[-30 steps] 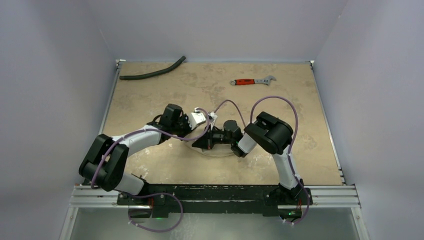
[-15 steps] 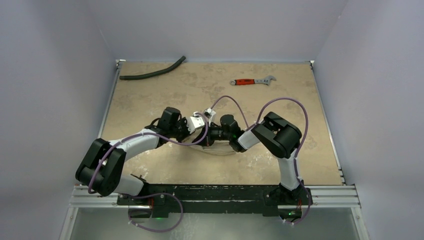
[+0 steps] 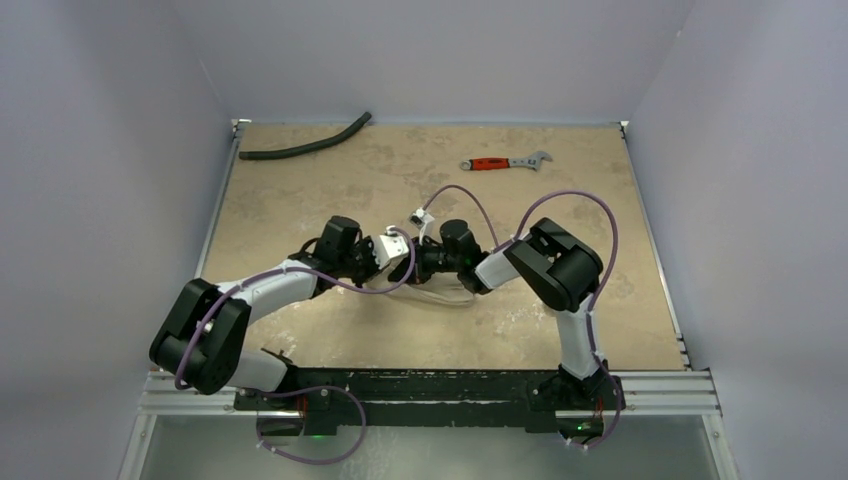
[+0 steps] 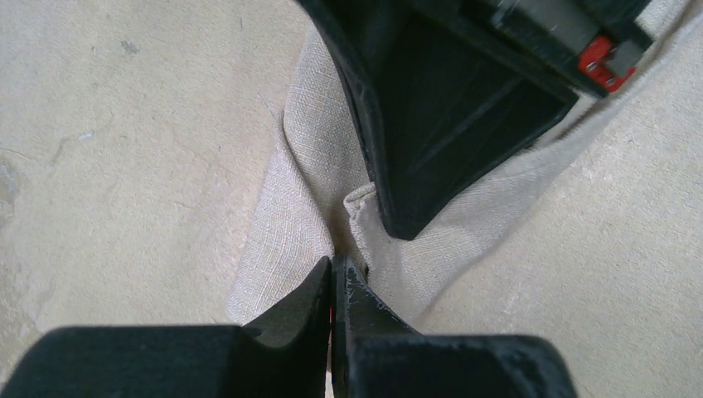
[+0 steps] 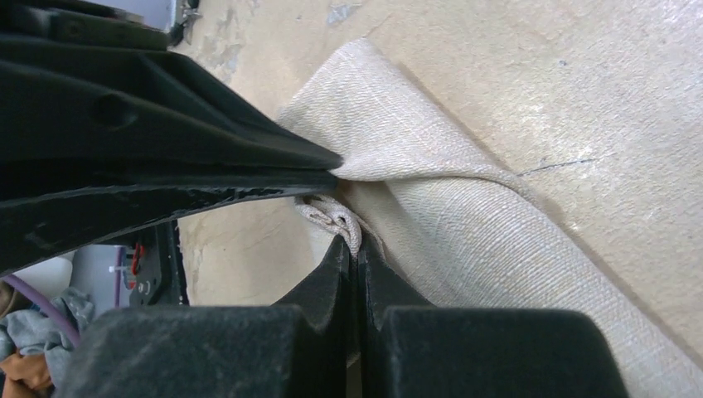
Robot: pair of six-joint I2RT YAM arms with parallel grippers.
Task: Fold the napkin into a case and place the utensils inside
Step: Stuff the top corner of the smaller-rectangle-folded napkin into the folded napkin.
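The beige napkin (image 3: 447, 293) lies bunched on the tan table between my two arms, with folds rising to where both grippers meet. In the left wrist view my left gripper (image 4: 333, 267) is shut on a fold of the napkin (image 4: 282, 207), and one of the right gripper's black fingers (image 4: 431, 124) hangs just beyond it. My right gripper (image 5: 356, 245) is shut on a rolled hem of the napkin (image 5: 472, 224), and the left gripper's fingers (image 5: 182, 141) pinch the cloth right next to it. From above, the left gripper (image 3: 403, 262) and right gripper (image 3: 420, 264) almost touch. The utensils are out of view.
A red-handled wrench (image 3: 505, 161) lies at the far right of the table. A curved black hose (image 3: 305, 146) lies at the far left corner. Grey walls close in the table on three sides. Purple cables loop over both wrists.
Both grippers are still shut on the napkin, and the right one has moved a little farther from the arm bases, drawing the cloth up and along. The right arm's elbow has swung to the right.
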